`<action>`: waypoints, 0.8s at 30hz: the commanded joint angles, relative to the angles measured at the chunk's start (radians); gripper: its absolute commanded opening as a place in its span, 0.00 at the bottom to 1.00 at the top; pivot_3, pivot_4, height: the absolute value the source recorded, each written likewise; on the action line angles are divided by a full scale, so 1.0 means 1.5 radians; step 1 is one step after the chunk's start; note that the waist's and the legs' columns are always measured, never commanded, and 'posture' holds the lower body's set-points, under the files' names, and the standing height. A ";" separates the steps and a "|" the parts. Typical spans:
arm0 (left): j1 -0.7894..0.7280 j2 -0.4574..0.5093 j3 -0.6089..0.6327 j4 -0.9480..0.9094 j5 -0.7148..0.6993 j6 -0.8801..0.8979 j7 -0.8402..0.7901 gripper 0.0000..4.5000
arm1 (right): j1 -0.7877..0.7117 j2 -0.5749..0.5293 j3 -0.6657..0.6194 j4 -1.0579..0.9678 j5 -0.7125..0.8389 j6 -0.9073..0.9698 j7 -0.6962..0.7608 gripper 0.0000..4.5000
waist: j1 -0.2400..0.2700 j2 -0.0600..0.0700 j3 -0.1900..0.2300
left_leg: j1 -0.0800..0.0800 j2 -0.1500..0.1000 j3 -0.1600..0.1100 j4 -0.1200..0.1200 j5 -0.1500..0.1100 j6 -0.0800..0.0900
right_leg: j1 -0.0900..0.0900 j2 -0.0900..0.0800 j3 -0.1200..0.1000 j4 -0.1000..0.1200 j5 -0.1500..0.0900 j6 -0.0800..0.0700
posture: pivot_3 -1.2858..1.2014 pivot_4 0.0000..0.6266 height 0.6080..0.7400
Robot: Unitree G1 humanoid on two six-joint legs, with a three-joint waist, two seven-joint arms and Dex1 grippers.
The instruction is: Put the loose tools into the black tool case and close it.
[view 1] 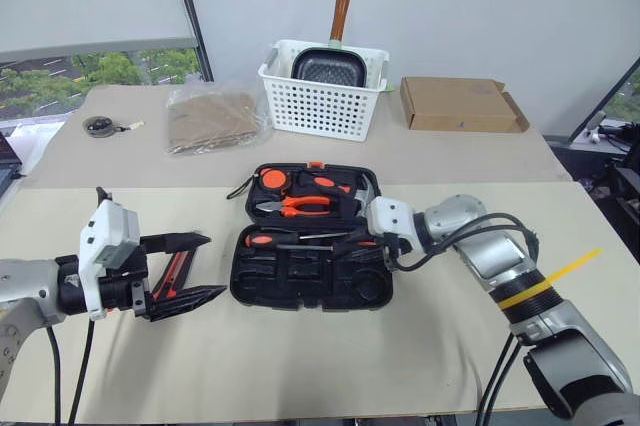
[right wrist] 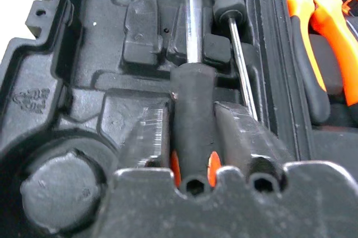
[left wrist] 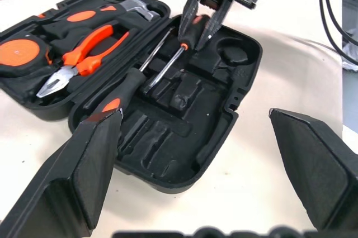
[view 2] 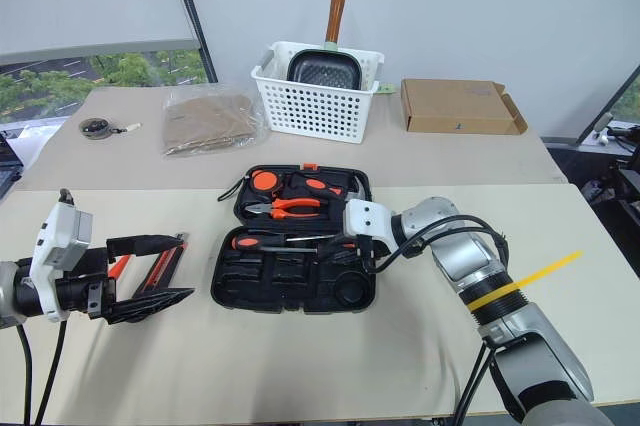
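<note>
Lying open on the desk point(view 1: 300, 346), the black tool case point(view 1: 310, 281) has the right gripper point(left wrist: 202, 19) grasping a screwdriver point(right wrist: 193, 109) inside; the left gripper point(view 1: 195, 268) beside it is released.

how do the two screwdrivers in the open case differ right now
The black-and-orange screwdriver at the right gripper has its handle between the gripper's fingers; the other black-and-orange screwdriver lies untouched. Their handles point opposite ways: the first toward the robot's right, the second toward its left, so the steel shafts pass each other mid-case. Both lie lengthwise in the near half of the flat black plastic tool case and share black grips with orange accents.
</note>
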 commanded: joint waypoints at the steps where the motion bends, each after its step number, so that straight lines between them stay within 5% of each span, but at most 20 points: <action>1: -0.009 0.014 0.009 -0.015 -0.010 -0.003 0.004 1.00 | -0.011 -0.002 -0.022 -0.019 0.005 0.012 0.008 0.70 | 0.000 0.000 0.000 | 0.000 0.000 0.000 0.000 0.000 0.000 | 0.000 0.000 0.000 0.000 0.000 0.000 | 0.52 0.24 0.70; 5: -0.014 0.018 0.005 -0.008 -0.008 -0.006 0.001 1.00 | -0.009 -0.007 -0.043 -0.043 0.019 0.024 0.006 0.98 | 0.000 0.000 0.000 | 0.000 0.000 0.000 0.000 0.000 0.000 | 0.000 0.000 0.000 0.000 0.000 0.000 | 0.52 0.24 0.70; 14: -0.030 0.024 -0.015 0.011 0.002 -0.017 -0.007 1.00 | 0.035 0.127 -0.157 -0.101 0.147 0.098 -0.112 0.98 | -0.001 0.000 0.000 | 0.000 0.001 0.000 0.000 0.001 -0.001 | 0.000 0.001 0.000 0.000 0.000 -0.001 | 0.52 0.24 0.70; 24: -0.040 0.031 -0.026 0.026 0.008 -0.026 -0.019 1.00 | 0.083 0.155 -0.114 -0.008 0.061 -0.006 -0.143 0.98 | -0.002 0.000 0.000 | 0.000 0.000 0.000 0.000 0.001 -0.001 | 0.000 0.000 0.000 0.001 0.000 -0.001 | 0.52 0.24 0.70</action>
